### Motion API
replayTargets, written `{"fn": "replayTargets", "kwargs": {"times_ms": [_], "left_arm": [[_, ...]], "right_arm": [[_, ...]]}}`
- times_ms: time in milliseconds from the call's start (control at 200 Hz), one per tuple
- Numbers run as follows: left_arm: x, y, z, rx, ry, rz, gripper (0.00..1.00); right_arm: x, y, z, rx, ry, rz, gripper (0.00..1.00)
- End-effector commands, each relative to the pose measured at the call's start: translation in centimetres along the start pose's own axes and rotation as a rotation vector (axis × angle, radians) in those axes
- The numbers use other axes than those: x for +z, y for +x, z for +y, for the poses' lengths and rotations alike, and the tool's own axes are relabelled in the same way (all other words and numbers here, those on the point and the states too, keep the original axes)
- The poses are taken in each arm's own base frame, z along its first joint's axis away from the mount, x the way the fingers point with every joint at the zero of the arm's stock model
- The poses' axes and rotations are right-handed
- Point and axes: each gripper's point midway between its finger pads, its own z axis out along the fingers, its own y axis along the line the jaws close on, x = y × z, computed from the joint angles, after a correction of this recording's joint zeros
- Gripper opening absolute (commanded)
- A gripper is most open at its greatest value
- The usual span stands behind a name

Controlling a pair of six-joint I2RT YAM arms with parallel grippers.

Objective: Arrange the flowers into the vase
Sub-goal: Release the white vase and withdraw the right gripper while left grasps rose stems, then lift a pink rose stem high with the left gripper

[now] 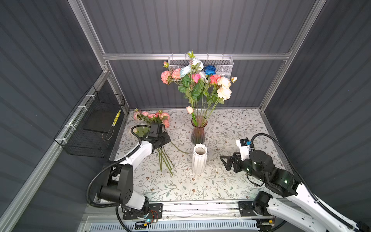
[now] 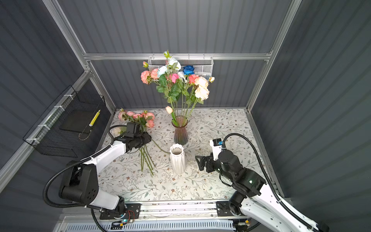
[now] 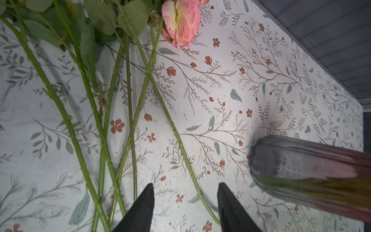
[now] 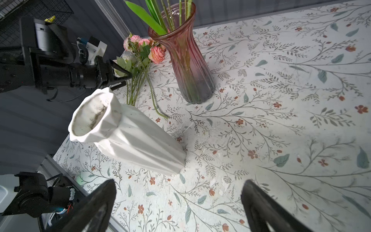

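Observation:
Several flowers stand in the pink glass vase at the back middle, seen in both top views. More pink flowers lie on the table at the left, stems pointing forward. My left gripper hovers low over these stems. In the left wrist view its jaws stand apart with one green stem lying between them, not pinched. My right gripper is open and empty, just right of a white ribbed vase.
The empty white vase stands in front of the glass vase. A black wire basket hangs on the left wall and a white mesh basket on the back wall. The floral table cover is bare at front right.

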Motion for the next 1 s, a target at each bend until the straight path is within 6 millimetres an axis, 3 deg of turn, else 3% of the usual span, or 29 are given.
{"fn": "replayTargets", "kwargs": {"times_ms": [0, 205, 345, 600, 705, 880, 995], "left_arm": [[2.1, -1.7, 0.6, 0.002, -0.077, -0.021, 0.52], [5.6, -1.7, 2.6, -0.050, -0.241, 0.039, 0.46], [7.9, -1.5, 2.4, -0.084, -0.250, 0.071, 0.42], [9.8, 0.0, 4.0, -0.093, -0.366, 0.124, 0.33], [9.9, -0.1, 3.8, -0.096, -0.362, 0.115, 0.27], [8.4, -1.5, 2.7, -0.110, -0.311, 0.048, 0.17], [6.6, -3.3, 1.6, -0.109, -0.282, -0.006, 0.01]], "right_arm": [[-0.7, 0.0, -0.8, 0.038, 0.021, -0.026, 0.99], [-1.2, 0.7, -2.0, 0.048, 0.049, -0.047, 0.99], [-1.8, 0.8, -2.6, 0.041, 0.066, -0.063, 0.99], [-3.3, 0.5, -3.8, 0.043, 0.109, -0.115, 0.99], [-3.8, 0.4, -4.2, 0.039, 0.120, -0.133, 0.99], [-4.4, 0.1, -4.6, 0.034, 0.137, -0.159, 0.99], [-4.8, -0.3, -4.2, 0.033, 0.111, -0.184, 0.99]]}}
